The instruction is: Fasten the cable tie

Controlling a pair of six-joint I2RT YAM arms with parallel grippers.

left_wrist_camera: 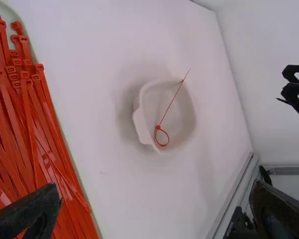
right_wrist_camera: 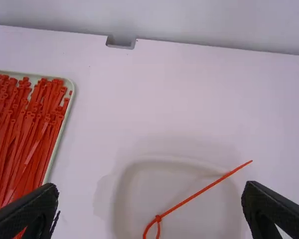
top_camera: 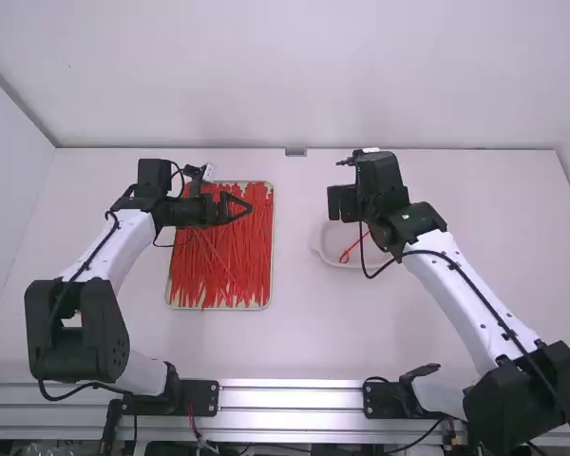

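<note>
Left claw (top_camera: 245,205) wide over tray (top_camera: 269,249) of ties (top_camera: 223,261); right claw (right_wrist_camera: 149,201) wide over bowl (left_wrist_camera: 139,119). Best pinch one tie's end, avoid dragging neighbours.

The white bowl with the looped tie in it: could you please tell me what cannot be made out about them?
High view: the right arm covers part of the white bowl and much of the looped tie.
Right wrist view: the picture's edge cuts off part of the loop and part of the bowl.
Left wrist view: the tie's head is too small to tell whether it is fully locked.
</note>
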